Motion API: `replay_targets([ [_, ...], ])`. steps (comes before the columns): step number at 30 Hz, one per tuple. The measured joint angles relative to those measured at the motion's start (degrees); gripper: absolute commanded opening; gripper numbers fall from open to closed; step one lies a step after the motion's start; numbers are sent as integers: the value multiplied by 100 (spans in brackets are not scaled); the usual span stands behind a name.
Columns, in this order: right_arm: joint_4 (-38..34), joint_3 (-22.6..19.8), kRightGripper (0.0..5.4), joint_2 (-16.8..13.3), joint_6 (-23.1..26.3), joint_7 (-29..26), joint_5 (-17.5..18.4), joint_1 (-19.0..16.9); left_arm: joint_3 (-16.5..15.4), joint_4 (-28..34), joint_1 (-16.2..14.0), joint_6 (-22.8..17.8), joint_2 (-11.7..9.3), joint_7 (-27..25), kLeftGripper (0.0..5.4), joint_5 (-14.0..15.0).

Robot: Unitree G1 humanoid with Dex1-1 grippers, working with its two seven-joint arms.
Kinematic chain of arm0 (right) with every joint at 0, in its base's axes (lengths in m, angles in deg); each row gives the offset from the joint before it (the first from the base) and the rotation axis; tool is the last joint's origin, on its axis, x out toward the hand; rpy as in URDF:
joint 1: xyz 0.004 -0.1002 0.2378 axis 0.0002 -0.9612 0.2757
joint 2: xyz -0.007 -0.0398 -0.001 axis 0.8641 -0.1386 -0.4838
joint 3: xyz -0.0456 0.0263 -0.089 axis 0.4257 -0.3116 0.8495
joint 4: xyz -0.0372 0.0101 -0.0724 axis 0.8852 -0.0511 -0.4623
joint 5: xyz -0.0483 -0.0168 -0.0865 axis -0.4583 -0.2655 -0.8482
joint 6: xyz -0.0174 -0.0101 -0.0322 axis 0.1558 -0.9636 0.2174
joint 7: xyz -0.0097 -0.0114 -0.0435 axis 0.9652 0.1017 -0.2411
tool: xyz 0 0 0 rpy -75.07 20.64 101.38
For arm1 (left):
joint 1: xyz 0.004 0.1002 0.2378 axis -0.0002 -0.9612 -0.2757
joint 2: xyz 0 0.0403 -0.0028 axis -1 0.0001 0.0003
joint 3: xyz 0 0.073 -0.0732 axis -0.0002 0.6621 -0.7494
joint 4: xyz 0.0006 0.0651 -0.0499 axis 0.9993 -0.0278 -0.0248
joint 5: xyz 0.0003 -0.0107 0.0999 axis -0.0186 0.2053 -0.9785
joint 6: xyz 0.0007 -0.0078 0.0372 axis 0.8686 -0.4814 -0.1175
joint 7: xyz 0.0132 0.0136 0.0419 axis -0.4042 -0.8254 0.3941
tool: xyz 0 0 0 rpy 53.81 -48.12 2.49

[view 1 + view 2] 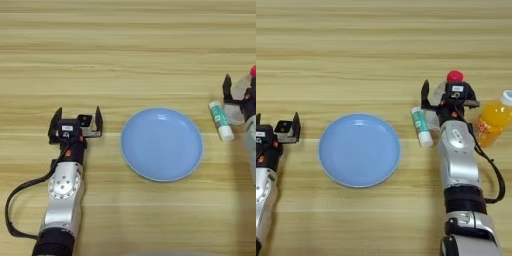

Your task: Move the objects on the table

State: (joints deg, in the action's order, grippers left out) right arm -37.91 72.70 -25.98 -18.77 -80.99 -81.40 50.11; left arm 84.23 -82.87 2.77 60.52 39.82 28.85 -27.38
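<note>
Wooden table [125, 55]: clear bottle [445, 92], cap [455, 76] far-pointing.

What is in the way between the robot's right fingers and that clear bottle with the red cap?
Nothing visible. The right gripper is already at the clear bottle, its open fingers on either side of it. The glue stick lies beside the arm, toward the plate, and the orange bottle stands on the other side.

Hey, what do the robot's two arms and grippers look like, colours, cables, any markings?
Both arms are silver-grey metal with round joint housings and black cuffs lower down. The left gripper has two black fingers on a black block with a small white label and red details. The right gripper matches, also labelled. A black cable loops beside each forearm.
</note>
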Motion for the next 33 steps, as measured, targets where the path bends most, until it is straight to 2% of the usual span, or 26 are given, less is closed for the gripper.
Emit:
replay_targets([
  [3, 49, -6, 538, -25, -14, 0, 4, 7, -2, 0, 0, 0, 0, -6, 540, 0],
  [21, 201, -84, 346, -39, -86, -20, 105, 68, -17, -13, 1, 0, -3, -40, 540, 0],
  [33, -16, 2, 315, -43, -81, 6, 3, 51, -14, -23, 7, 2, -4, -38, 540, -5],
])
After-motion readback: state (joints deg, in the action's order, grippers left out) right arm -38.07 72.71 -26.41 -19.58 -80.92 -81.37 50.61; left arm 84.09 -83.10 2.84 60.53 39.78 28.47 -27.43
